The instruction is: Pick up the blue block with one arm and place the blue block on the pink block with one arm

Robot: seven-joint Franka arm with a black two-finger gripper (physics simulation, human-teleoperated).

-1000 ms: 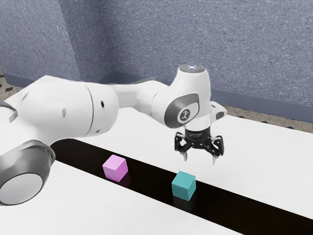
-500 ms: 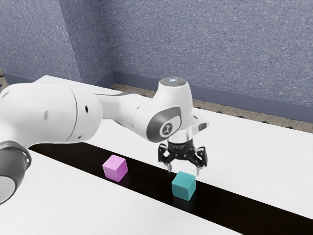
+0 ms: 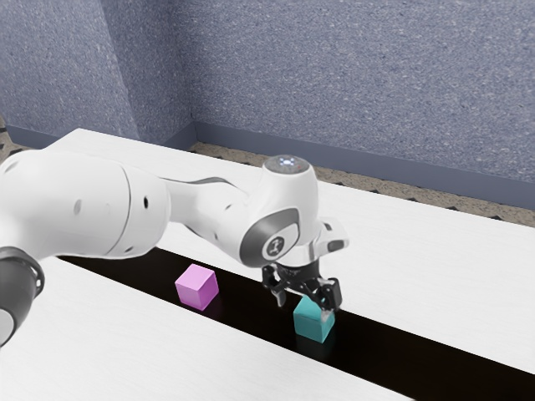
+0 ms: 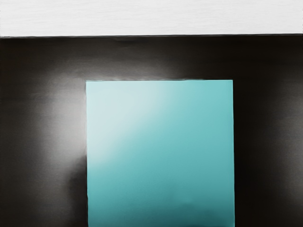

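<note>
The blue block (image 3: 314, 324), a small matte teal cube, sits on the black strip (image 3: 393, 351) near the white tabletop's (image 3: 435, 251) front edge. The black two-finger gripper (image 3: 308, 305) straddles its top, jaws apart. I'd sink lower, centred, before squeezing. The small pink cube (image 3: 197, 286) sits well apart.

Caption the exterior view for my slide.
Open gripper straddles the blue block; pink block sits apart on the black strip.

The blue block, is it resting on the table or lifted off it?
Resting. The blue block sits flat on the table's black strip, with the gripper low at its top.
</note>
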